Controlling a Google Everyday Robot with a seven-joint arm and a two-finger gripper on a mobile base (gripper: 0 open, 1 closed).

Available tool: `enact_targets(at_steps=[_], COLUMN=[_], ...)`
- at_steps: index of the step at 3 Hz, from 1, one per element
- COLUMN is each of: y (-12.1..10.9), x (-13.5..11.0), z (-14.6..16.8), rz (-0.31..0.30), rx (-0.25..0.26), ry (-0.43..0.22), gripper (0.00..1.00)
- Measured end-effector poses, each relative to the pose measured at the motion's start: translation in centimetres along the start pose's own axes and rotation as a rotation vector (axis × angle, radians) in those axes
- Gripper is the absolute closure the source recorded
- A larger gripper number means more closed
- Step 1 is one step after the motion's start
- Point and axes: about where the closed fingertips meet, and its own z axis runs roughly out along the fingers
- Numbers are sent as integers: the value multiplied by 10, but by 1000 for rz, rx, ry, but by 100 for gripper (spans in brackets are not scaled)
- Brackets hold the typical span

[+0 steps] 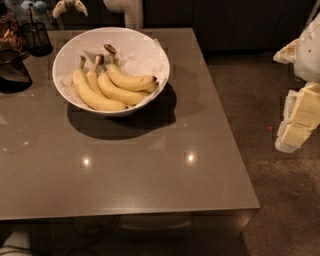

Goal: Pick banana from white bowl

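Note:
The white bowl (157,55) stands on the far left part of the grey table (165,165), lined with crumpled white paper. At least four bananas lie in it. The banana (129,80) with the big dark-brown knobby stem end lies on top at the right, its blackish tip pointing right. A banana with a smaller brown stem (114,92) lies beside it, and a longer one with a thin green stem (92,96) lies at the left. My gripper (296,122) hangs at the frame's right edge, over the floor, well right of the bowl and holding nothing.
Dark wire-mesh containers (36,36) and a dark basket (11,70) stand at the table's far left. White objects (127,11) stand behind the table's far edge. Brown carpet floor (250,100) lies to the right of the table.

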Motion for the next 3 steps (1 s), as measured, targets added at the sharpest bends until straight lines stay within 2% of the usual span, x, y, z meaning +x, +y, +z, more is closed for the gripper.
enact_targets(at_steps=[2, 3], y=[-4, -13], x=[-5, -17], z=[-2, 4], rz=[15, 39], rx=[-8, -40], ry=[-9, 20], gripper=[0, 0])
